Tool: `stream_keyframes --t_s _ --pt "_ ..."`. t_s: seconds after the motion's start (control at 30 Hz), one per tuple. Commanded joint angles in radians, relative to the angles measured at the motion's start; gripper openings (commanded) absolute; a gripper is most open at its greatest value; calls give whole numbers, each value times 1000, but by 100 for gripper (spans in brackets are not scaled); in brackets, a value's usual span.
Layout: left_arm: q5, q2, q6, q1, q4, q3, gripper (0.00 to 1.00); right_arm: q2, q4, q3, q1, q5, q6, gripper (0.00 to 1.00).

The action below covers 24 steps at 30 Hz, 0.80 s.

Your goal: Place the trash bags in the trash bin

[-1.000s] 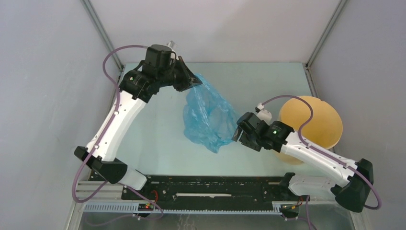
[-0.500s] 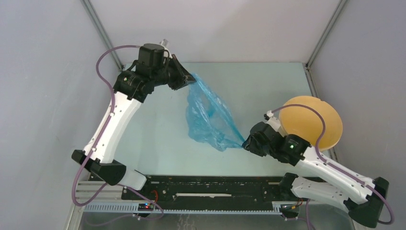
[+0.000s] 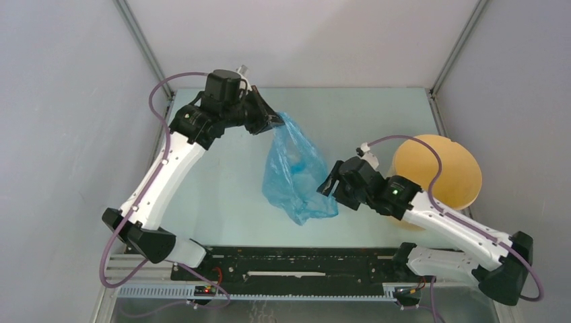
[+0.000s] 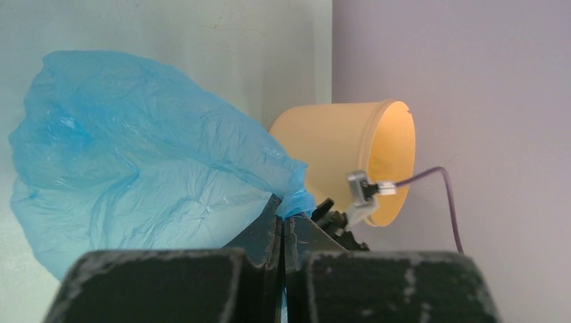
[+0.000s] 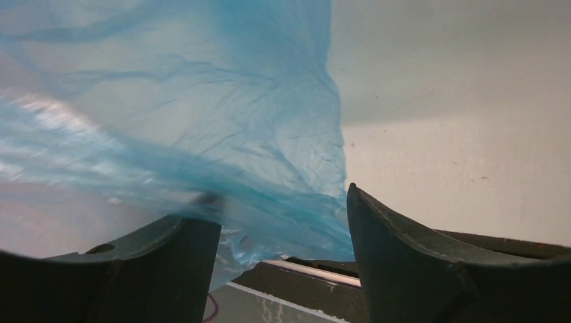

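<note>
The left end effector [image 3: 273, 121] is pressed together on the top corner of the light-blue trash bag [image 3: 296, 175], and the left wrist view shows its fingers meeting with a fold of film pinched between them [image 4: 283, 215]. The bag hangs down from that grip over the middle of the pale bench [image 3: 215, 195]; whether its bottom touches the bench cannot be told. The right end effector [image 3: 328, 186] sits at the bag's right edge with its fingers spread wide, film lying loosely between them. The tan trash bin [image 3: 444, 168] stands at the right side of the bench, apart from the bag, with the right arm crossing its near-left rim
</note>
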Motion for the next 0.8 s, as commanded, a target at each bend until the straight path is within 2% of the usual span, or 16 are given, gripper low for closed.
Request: stream_keyframes --t_s 0.0,0.2,0.3,0.4,0.53,0.63,0.77 --pt "14 -53 -16 -5 48 2 0 56 -74 26 -4 22 131 75" --pt "10 -48 -12 -1 46 13 0 24 -136 -5 43 55 81 78" --pt "7 -38 -12 0 49 20 0 4 -121 -32 61 59 79 73" --pt "18 -29 -14 1 55 23 0 1 -45 -53 62 106 33 66" --pt "30 -32 -21 1 55 19 0 26 55 -88 58 205 -10 68" --pt "34 -39 -24 1 48 17 0 40 175 -141 22 171 -44 68" --pt "42 -36 -25 1 43 28 0 46 242 -185 -5 156 -31 67"
